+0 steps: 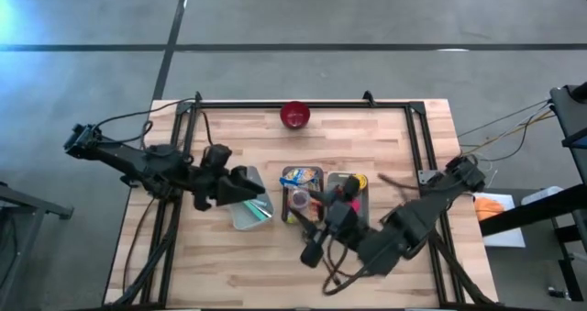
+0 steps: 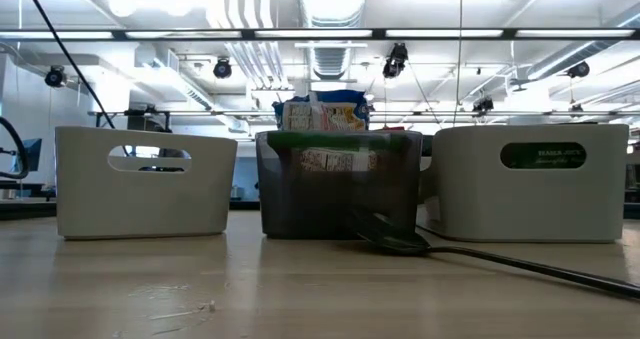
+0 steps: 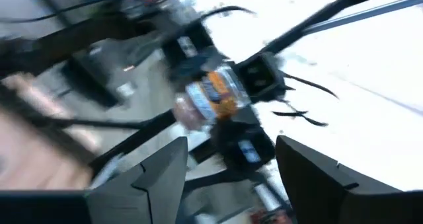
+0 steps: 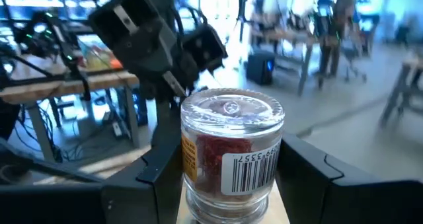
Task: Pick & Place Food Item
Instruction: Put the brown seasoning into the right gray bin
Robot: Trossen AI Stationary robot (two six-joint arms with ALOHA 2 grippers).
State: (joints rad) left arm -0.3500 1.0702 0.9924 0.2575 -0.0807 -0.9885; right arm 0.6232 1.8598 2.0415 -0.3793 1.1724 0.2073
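The right tool (image 4: 228, 178) is gripping a glass jar (image 4: 231, 151) above the middle bin (image 1: 303, 194); the left tool (image 1: 249, 194), open, is hovering beside that bin.

At the top centre of the high view a red bowl (image 1: 295, 116) sits on the pale, light-wood table (image 1: 238, 265). The jar (image 4: 230, 151) in the right wrist view is clear glass over dark red contents, with a yellow-orange label and a white barcode patch (black bars). In the low view, two off-white bins (image 2: 145, 182) flank a smoky dark translucent bin (image 2: 338, 184).
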